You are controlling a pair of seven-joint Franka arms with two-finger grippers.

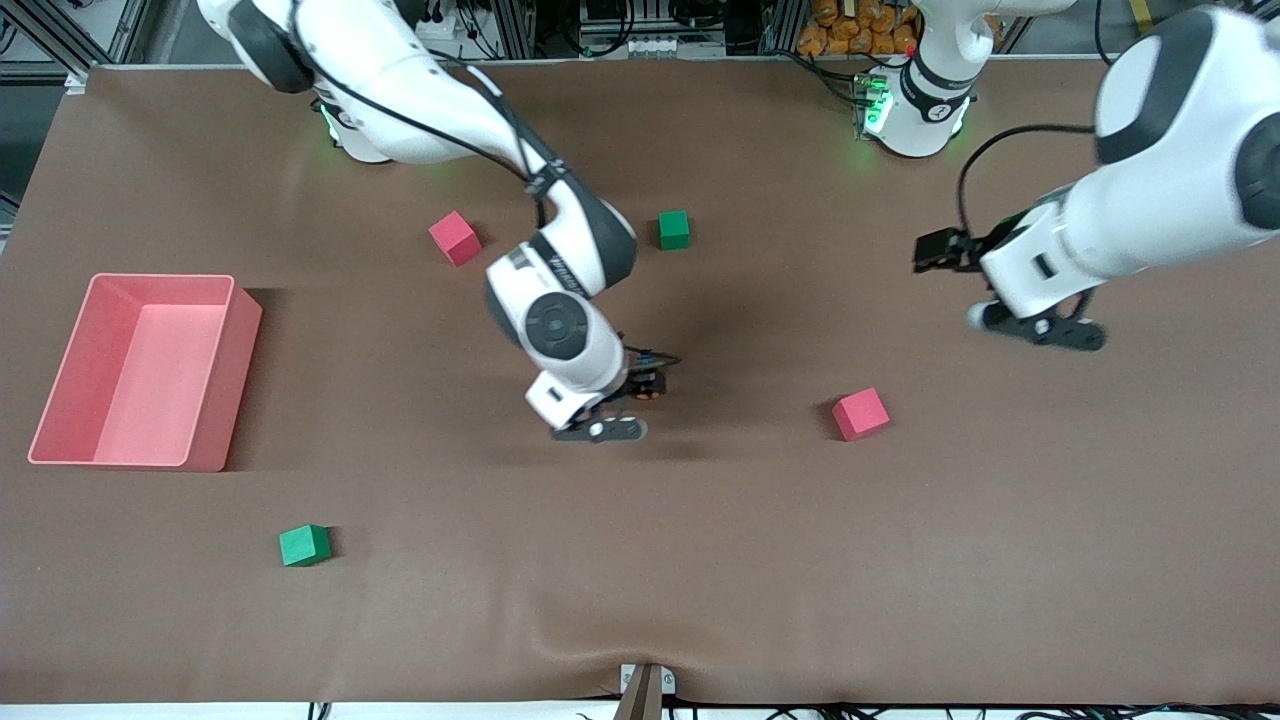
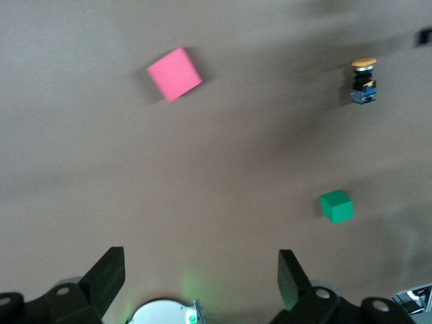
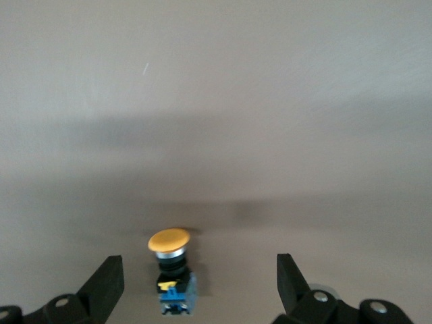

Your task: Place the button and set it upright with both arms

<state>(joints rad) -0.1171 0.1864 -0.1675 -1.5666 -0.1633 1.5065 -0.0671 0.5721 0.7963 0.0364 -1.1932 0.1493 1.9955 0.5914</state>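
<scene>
The button [image 1: 651,387] is on the brown table near its middle, under the right arm's hand. In the right wrist view the button [image 3: 173,270] shows an orange cap, black body and blue base, and looks to lie on its side. My right gripper [image 1: 645,383] is low over it, open [image 3: 199,260], with one finger on each side of the button and neither touching it. My left gripper [image 1: 937,250] is open [image 2: 200,255] and empty, high over the table toward the left arm's end. The button also shows far off in the left wrist view [image 2: 363,82].
A pink bin [image 1: 236,380] stands at the right arm's end. Red cubes [image 1: 455,238] [image 1: 860,414] and green cubes [image 1: 674,229] [image 1: 304,545] lie scattered around. The left wrist view shows one red cube [image 2: 174,73] and one green cube [image 2: 336,206].
</scene>
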